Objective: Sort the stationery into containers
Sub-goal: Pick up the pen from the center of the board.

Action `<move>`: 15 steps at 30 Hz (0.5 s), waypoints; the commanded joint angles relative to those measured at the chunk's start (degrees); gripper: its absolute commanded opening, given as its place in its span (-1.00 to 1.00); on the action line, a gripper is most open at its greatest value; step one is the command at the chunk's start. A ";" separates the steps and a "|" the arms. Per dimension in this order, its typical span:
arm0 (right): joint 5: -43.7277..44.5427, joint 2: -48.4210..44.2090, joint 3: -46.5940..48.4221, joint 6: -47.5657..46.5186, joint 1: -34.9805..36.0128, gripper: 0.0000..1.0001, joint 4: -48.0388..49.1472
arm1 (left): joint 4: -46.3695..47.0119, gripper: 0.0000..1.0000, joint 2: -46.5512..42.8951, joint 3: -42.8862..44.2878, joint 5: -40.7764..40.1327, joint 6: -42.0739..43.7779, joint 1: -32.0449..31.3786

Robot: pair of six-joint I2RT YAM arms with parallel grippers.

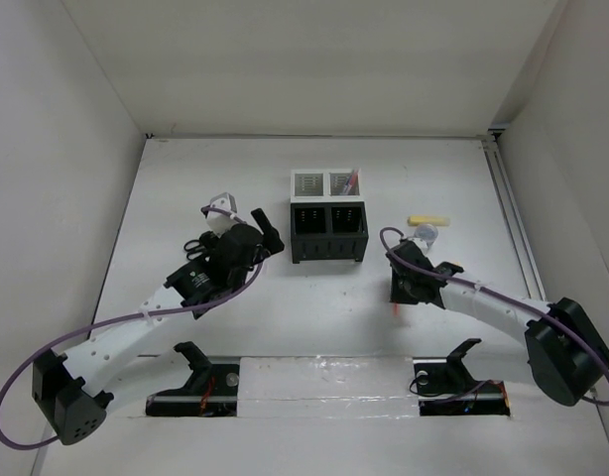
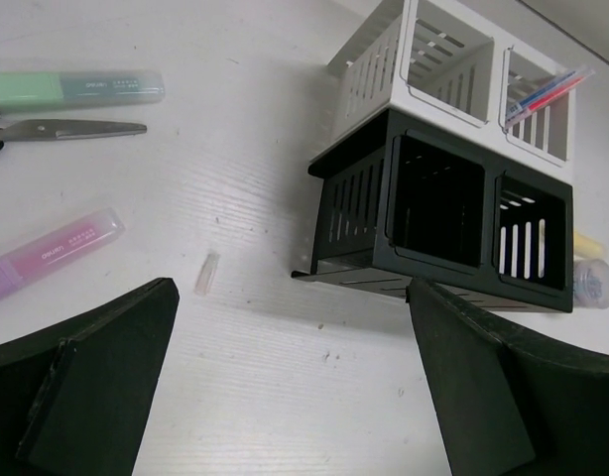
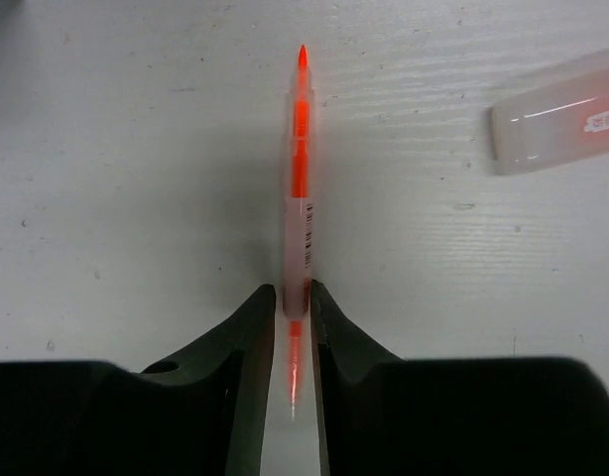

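A thin red-orange pen (image 3: 300, 178) lies on the white table, and my right gripper (image 3: 293, 297) is closing around its near end, not yet gripping it. From above, this gripper (image 1: 399, 297) sits right of the containers (image 1: 328, 218), with the pen's tip (image 1: 397, 311) showing below it. The containers are two black slotted bins (image 2: 433, 213) in front and two white bins (image 2: 453, 69) behind; red and blue pens (image 2: 548, 89) stand in the right white one. My left gripper (image 2: 290, 387) hangs open and holds nothing, just left of the bins.
A green marker (image 2: 76, 89), scissors (image 2: 71, 129), a pink marker (image 2: 52, 258) and a small clear cap (image 2: 206, 273) lie left of the bins. A yellow marker (image 1: 428, 218) and a round grey piece (image 1: 425, 234) lie to their right. A pale marker (image 3: 562, 119) lies near the right gripper.
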 commanded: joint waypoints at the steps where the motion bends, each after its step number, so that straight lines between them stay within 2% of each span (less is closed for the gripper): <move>1: -3.07 2.32 3.60 -2.36 -0.99 -0.48 -0.94 | 0.11 1.00 -1.05 -1.20 -0.91 0.38 0.06; 4: -3.08 3.64 4.13 -2.89 -0.99 -0.49 -0.94 | 0.11 1.00 -1.57 -1.20 -0.91 0.38 0.06; 6: -3.60 4.17 4.66 -2.90 -0.99 -0.33 -1.46 | 0.11 1.00 -2.09 -1.20 -0.91 0.38 0.06; 12: -6.32 6.72 5.71 -4.65 -3.00 -0.33 -2.52 | 0.11 1.00 -3.24 -1.20 0.14 0.90 0.06; 15: -7.64 7.33 6.24 -5.97 -3.63 -0.58 -2.52 | 0.11 1.00 -3.86 -1.20 0.14 0.91 0.06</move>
